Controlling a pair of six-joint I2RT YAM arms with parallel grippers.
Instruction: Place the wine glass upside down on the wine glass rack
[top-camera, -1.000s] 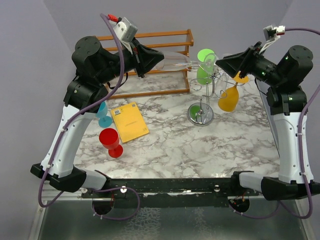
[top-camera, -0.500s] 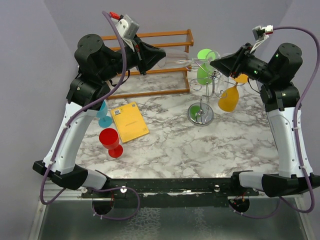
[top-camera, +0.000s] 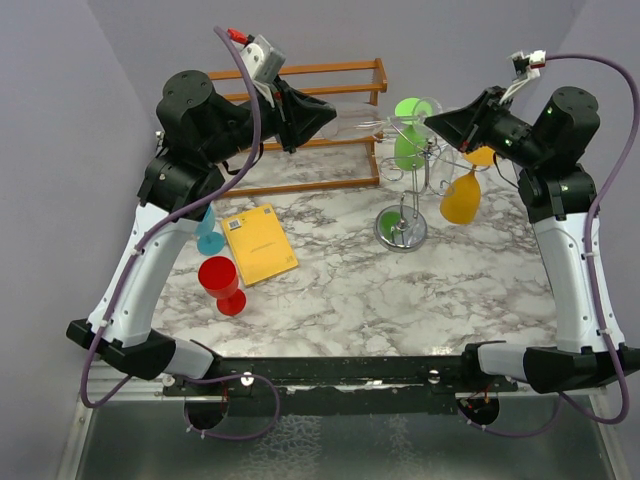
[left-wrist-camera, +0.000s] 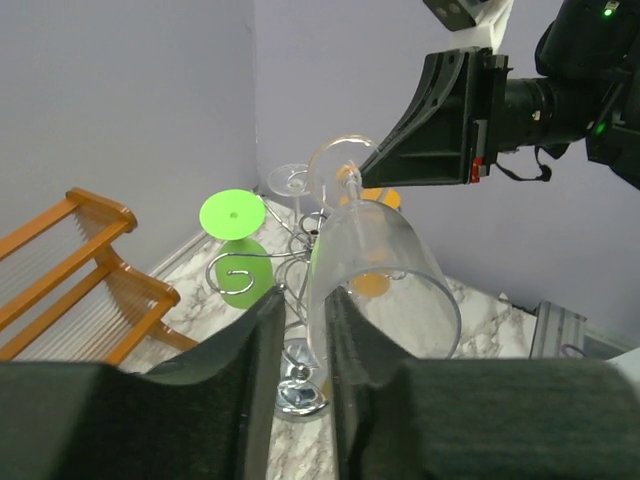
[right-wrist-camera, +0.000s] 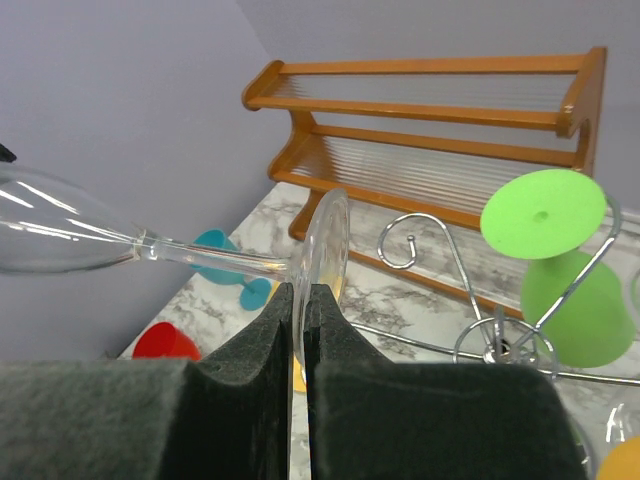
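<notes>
The clear wine glass (top-camera: 357, 121) lies level in the air between my two grippers, foot toward the silver wire rack (top-camera: 401, 228). My right gripper (top-camera: 432, 119) is shut on the glass's foot (right-wrist-camera: 322, 250); the stem and bowl (right-wrist-camera: 70, 235) run off to the left. My left gripper (top-camera: 330, 112) is at the bowl's rim. Its jaws stand a narrow gap apart (left-wrist-camera: 303, 330), astride the bowl wall (left-wrist-camera: 380, 260): the wall lies against the right finger and the left finger is apart from it. The rack's base (left-wrist-camera: 300, 385) shows below.
A green glass (top-camera: 408, 138) and a yellow glass (top-camera: 458, 197) hang upside down on the wire rack. A brown wooden shelf rack (top-camera: 340, 68) stands at the back. A yellow booklet (top-camera: 258, 243), a red glass (top-camera: 220, 280) and a blue glass (top-camera: 208, 233) are at left.
The clear glass has stayed at about the same height and place. The right wrist has stayed at about the same height.
</notes>
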